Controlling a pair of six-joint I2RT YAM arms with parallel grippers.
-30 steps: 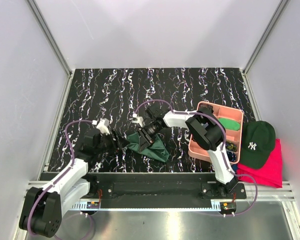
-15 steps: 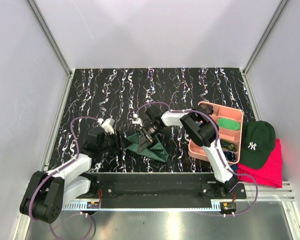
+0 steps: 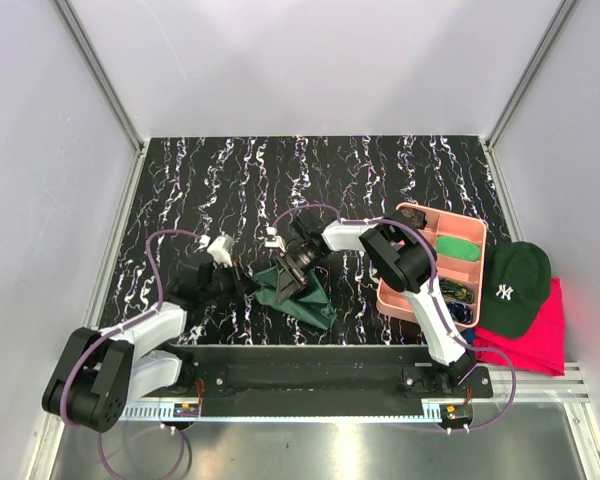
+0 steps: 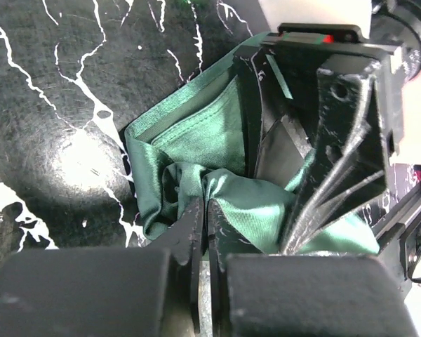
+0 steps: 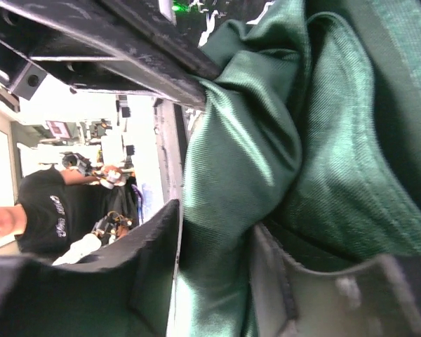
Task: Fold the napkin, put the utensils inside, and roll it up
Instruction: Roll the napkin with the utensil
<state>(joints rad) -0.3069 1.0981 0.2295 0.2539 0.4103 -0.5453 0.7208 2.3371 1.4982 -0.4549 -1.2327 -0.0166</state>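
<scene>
The dark green napkin [image 3: 302,293] lies bunched on the black marbled table, with both grippers at it. My left gripper [image 3: 247,283] is at its left edge. In the left wrist view that gripper [image 4: 205,205] is shut, with a fold of the napkin [image 4: 196,140] pinched at the tips. My right gripper [image 3: 286,279] is on the napkin's upper part. In the right wrist view its jaws [image 5: 214,217] stand round a thick fold of napkin [image 5: 252,140] that fills the gap. The right gripper's thin dark fingers fan out over the cloth.
A pink tray [image 3: 392,300] stands to the right of the napkin, holding a small bright-green swatch [image 3: 458,247] and some dark items. Further right, a dark green cap [image 3: 515,285] rests on a pink-red cloth [image 3: 535,342]. Metal frame rails run along the table's near edge.
My left gripper has slid right to the napkin's edge and shut on a fold. The right gripper has stayed nearly still on the napkin, its jaws about as before.
</scene>
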